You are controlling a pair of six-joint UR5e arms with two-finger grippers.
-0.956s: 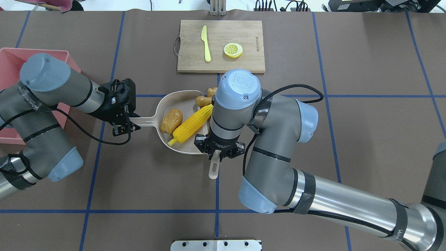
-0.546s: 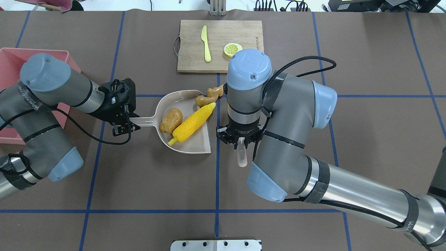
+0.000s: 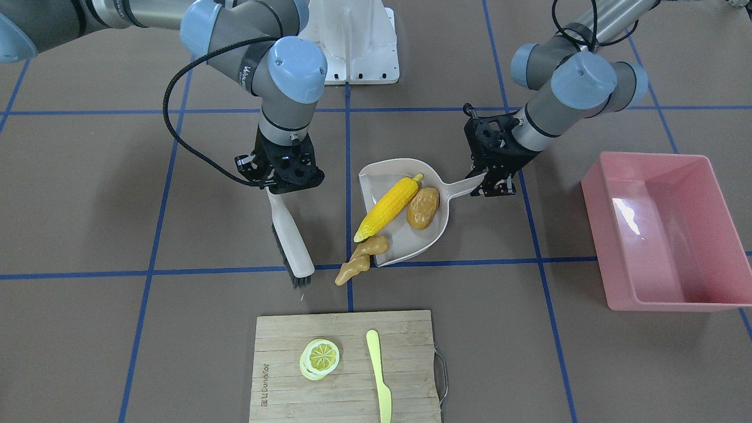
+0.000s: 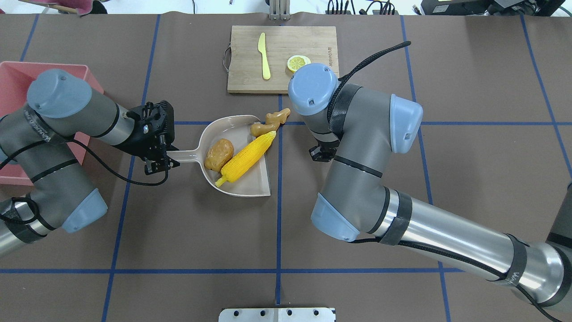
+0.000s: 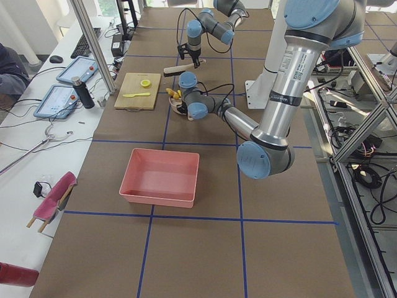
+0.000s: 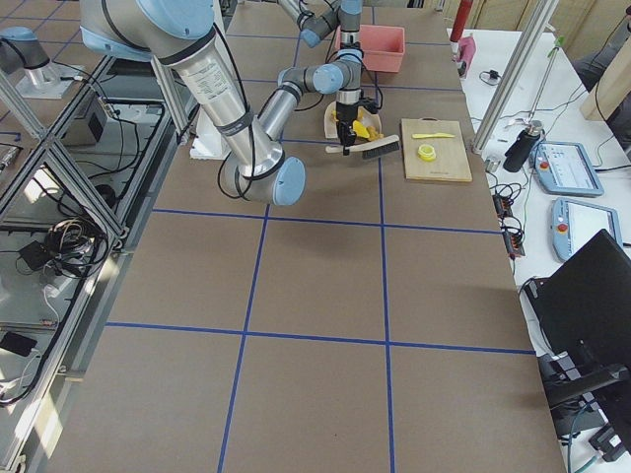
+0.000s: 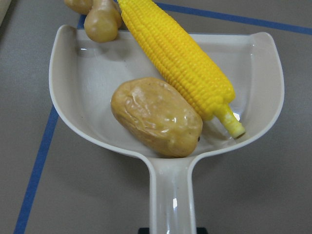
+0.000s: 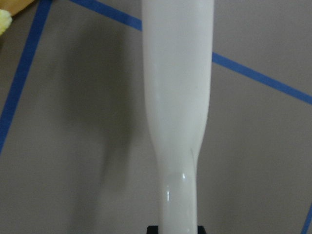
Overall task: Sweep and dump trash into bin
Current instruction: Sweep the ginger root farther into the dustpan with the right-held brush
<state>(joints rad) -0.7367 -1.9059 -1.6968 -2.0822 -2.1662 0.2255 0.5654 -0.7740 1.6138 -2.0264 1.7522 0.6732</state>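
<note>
The corn cob (image 3: 388,207) (image 4: 248,158) (image 7: 180,63) and the potato (image 3: 423,207) (image 4: 219,154) (image 7: 156,116) lie in the beige dustpan (image 3: 376,179) (image 4: 250,185). The ginger root (image 3: 361,257) (image 4: 269,122) lies half on the pan's open lip, half on the table. My left gripper (image 3: 493,179) (image 4: 158,156) is shut on the dustpan's handle. My right gripper (image 3: 279,182) is shut on a white brush (image 3: 291,235) (image 8: 178,97), bristles down beside the ginger. The pink bin (image 3: 611,247) (image 4: 9,89) stands empty beyond my left arm.
A wooden cutting board (image 3: 352,364) (image 4: 286,40) with a lemon slice (image 3: 320,358) and a yellow-green knife (image 3: 379,376) lies just past the brush and ginger. The right arm's elbow hangs over the table right of the dustpan.
My right arm has drawn the brush away from the dustpan's mouth, to the right and toward the cutting board. The left arm, dustpan, corn and potato have not moved.
</note>
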